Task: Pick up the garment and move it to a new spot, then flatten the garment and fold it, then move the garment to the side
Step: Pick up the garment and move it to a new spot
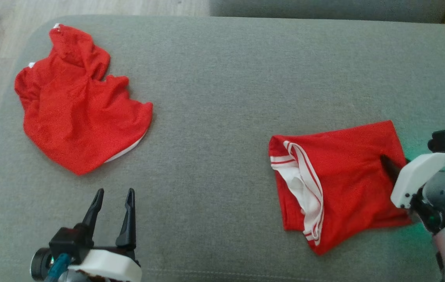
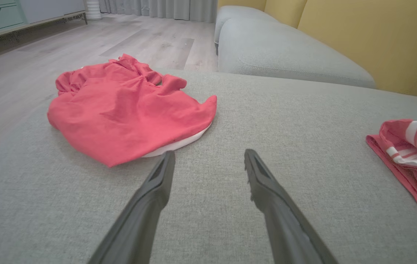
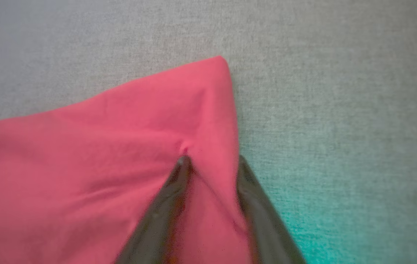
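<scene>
Garment (image 1: 344, 176), red with white stripes, lies folded at the right of the grey cushion (image 1: 226, 78), its right edge bunched into a ridge between the fingers of the right gripper (image 3: 212, 161). Those jaws stand partly apart astride that ridge, one finger on the cloth and one at its border; whether they pinch it cannot be told. Left gripper (image 1: 114, 196) is wide open and empty, near a crumpled red top (image 1: 77, 113).

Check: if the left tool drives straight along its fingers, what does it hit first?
Likely bare grey cushion just beside the crumpled red garment; one finger of the left tool may clip its white hem. Depth unclear.
</scene>
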